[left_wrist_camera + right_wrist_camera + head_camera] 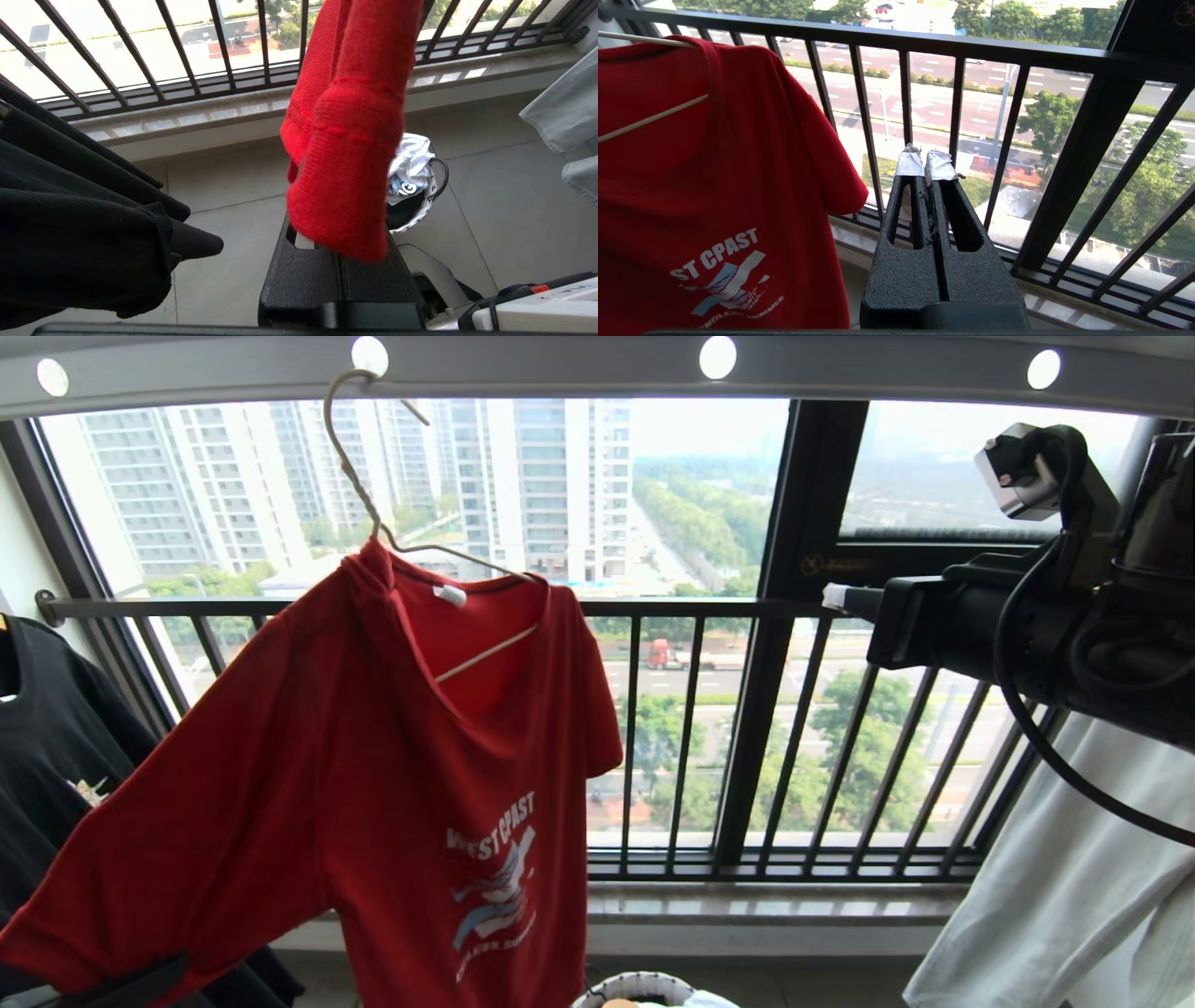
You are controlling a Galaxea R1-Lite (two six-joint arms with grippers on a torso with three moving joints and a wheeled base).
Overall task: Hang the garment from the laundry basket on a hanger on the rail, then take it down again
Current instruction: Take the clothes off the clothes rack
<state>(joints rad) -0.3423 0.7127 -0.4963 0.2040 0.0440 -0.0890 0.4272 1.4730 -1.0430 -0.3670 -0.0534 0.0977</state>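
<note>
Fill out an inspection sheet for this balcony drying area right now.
Surface: grey tiled floor, stone sill under the window railing.
Job's things: red T-shirt hangs crooked on the wire hanger, which is hooked in a hole of the overhead rail; laundry basket on the floor below, holding white laundry.
Clutter: black T-shirt hanging on the left, pale garment on the right.
Grippers: left gripper shut on the red T-shirt's sleeve; right gripper shut, empty, raised near the railing.
Cables: black cable looping off the right arm.
Surroundings: high-rise towers, road and trees outside.
</note>
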